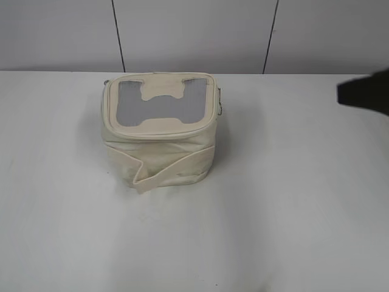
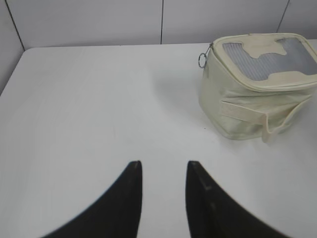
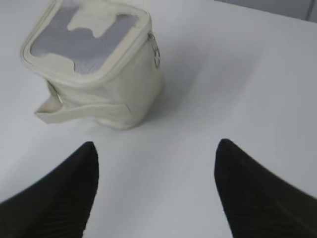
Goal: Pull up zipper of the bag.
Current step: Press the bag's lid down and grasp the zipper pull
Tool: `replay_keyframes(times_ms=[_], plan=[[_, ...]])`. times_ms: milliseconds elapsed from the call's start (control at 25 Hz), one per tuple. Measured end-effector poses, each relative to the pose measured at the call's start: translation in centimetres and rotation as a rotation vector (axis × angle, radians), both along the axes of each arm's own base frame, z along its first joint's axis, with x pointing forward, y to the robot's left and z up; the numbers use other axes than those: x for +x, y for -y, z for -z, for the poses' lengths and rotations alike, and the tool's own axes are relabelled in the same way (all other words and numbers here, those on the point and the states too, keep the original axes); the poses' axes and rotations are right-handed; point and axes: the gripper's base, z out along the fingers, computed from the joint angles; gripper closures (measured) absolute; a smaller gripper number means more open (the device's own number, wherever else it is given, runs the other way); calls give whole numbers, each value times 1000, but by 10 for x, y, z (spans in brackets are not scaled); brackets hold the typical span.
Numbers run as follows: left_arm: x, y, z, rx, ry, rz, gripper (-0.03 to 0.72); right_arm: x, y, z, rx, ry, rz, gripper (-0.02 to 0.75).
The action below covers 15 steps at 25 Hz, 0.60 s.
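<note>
The cream-white boxy bag (image 1: 161,131) stands on the white table, its cream top with the grey H-shaped window facing up. It also shows in the left wrist view (image 2: 255,89) and the right wrist view (image 3: 94,69). The zipper track edges the top panel; a silver pull with a round ring (image 2: 202,59) hangs at the bag's left corner and another (image 3: 156,52) at its right side. My left gripper (image 2: 163,166) is open and empty, well short of the bag. My right gripper (image 3: 156,148) is wide open and empty, apart from the bag; its dark tip shows at the right edge of the exterior view (image 1: 364,94).
The white table (image 1: 273,213) spreads around the bag. A grey panelled wall (image 1: 194,33) runs along the table's far edge. The bag's cream strap band (image 1: 164,170) wraps the front and sticks out at a fold.
</note>
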Motion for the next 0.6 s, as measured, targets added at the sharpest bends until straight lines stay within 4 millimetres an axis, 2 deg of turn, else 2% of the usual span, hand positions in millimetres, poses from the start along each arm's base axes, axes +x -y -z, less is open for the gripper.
replay_keyframes(times_ms=[120, 200, 280, 320, 400, 440, 520, 600], plan=[[0, -1, 0, 8, 1, -6, 451, 68, -12, 3, 39, -42, -124, 169], [0, -1, 0, 11, 1, -8, 451, 110, -25, 13, 73, -90, -207, 169], [0, -1, 0, 12, 1, -8, 451, 145, -48, 14, 90, -92, -292, 176], [0, -1, 0, 12, 1, -8, 451, 159, -61, 20, 97, -108, -332, 183], [0, -1, 0, 13, 2, -10, 451, 181, -97, 18, 107, -91, -430, 192], [0, -1, 0, 14, 2, -10, 451, 190, -113, 22, 109, -102, -476, 192], [0, -1, 0, 14, 2, -10, 451, 209, -148, 17, 102, -70, -555, 195], [0, -1, 0, 14, 2, -10, 451, 226, -174, 22, 78, -76, -620, 196]])
